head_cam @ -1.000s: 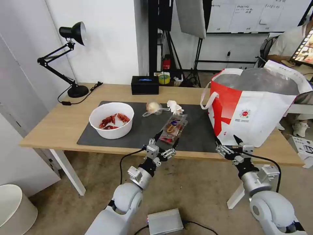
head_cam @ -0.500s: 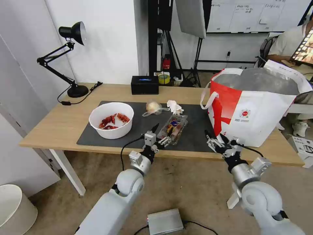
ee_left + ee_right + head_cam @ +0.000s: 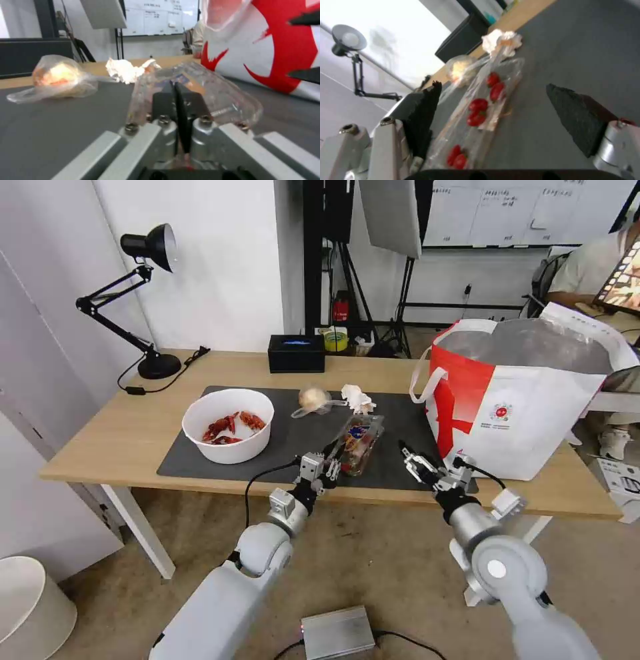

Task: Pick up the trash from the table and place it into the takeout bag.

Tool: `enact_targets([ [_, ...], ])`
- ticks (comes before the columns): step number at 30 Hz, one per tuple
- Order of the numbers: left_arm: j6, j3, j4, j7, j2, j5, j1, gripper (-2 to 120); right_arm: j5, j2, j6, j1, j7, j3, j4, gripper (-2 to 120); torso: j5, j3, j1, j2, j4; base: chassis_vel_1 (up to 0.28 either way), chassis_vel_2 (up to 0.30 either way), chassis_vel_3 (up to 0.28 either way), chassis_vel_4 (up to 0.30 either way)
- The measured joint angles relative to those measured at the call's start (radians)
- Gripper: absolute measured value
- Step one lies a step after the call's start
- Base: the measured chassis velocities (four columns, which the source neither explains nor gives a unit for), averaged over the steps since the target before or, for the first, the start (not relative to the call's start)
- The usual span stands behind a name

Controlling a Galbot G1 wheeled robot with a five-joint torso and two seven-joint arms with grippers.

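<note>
Since the earlier frames, both arms are advancing over the mat. The left gripper (image 3: 331, 465) is clamping its jaws on the near edge of the clamshell tray (image 3: 357, 442), which is lying mid-table. The right gripper (image 3: 427, 468), jaws spread, is closing in beside it. Recommendation: support the tray's opposite side before lifting toward the takeout bag (image 3: 527, 400).

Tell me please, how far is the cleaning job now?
Nothing looks bagged yet. The bowl of crayfish shells, the wrapped lump and the crumpled tissue lie on the mat beside the takeout bag. In hand: the left gripper is shut on the clamshell tray; the right gripper is open beside it. All four pieces are left.
</note>
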Motion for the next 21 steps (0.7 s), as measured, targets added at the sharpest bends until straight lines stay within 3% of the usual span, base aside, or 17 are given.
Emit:
enact_targets([
  [9, 0.0, 0.003, 0.01, 0.021, 0.005, 0.061, -0.007, 0, 0.166, 0.031, -0.02, 0.097, 0.075, -0.058, -0.05, 86, 0.0001, 0.0, 0.0, 0.0, 0.0, 0.0, 0.0, 0.0, 0.0],
  [21, -0.026, -0.013, 0.01, 0.061, 0.005, 0.155, -0.007, 0, 0.171, 0.064, -0.029, 0.137, 0.095, -0.076, -0.092, 89, 0.0001, 0.0, 0.0, 0.0, -0.0001, 0.0, 0.0, 0.0, 0.0],
])
